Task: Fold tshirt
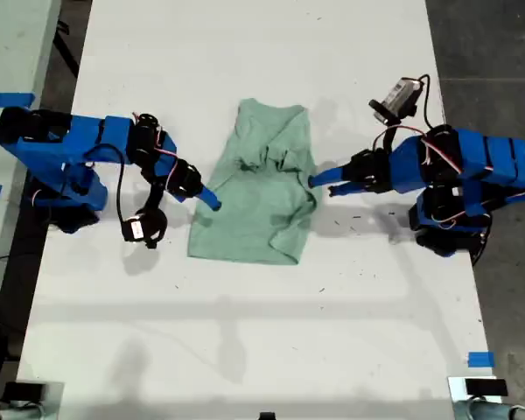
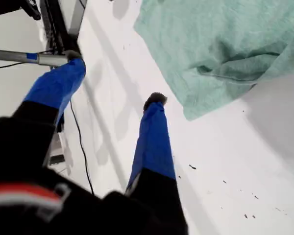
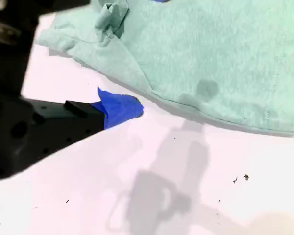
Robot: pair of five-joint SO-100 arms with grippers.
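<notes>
One tshirt [image 1: 262, 206] lies crumpled at the middle of the white worktop [image 1: 245, 332], with two blue arms reaching in low from either side. My first gripper [image 2: 115, 81], at the exterior view's right, has its jaws spread wide, just off the shirt's edge and holding nothing. My second gripper [image 1: 210, 199] touches the opposite edge; I cannot tell how its jaws stand.
</notes>
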